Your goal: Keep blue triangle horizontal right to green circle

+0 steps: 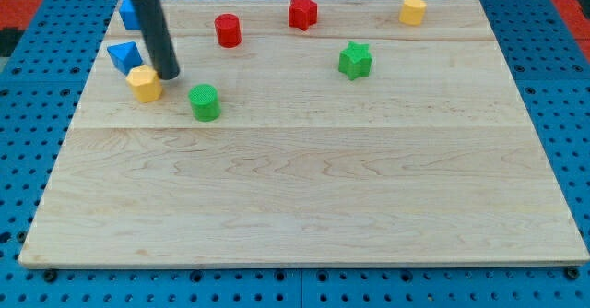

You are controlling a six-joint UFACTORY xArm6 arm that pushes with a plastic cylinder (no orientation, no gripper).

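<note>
The blue triangle (123, 56) lies near the board's upper left. The green circle (204, 101) stands to its lower right. My tip (169, 74) rests between them, right of the blue triangle and up-left of the green circle. A yellow hexagonal block (144, 83) touches the tip's left side, just below the blue triangle. The rod hides part of a blue cube (131, 13) at the top left.
A red cylinder (228, 29) and a red star (302, 12) sit along the top. A green star (355, 60) lies right of centre. A yellow block (413, 8) sits at the top right. The wooden board (313, 207) lies on a blue pegboard.
</note>
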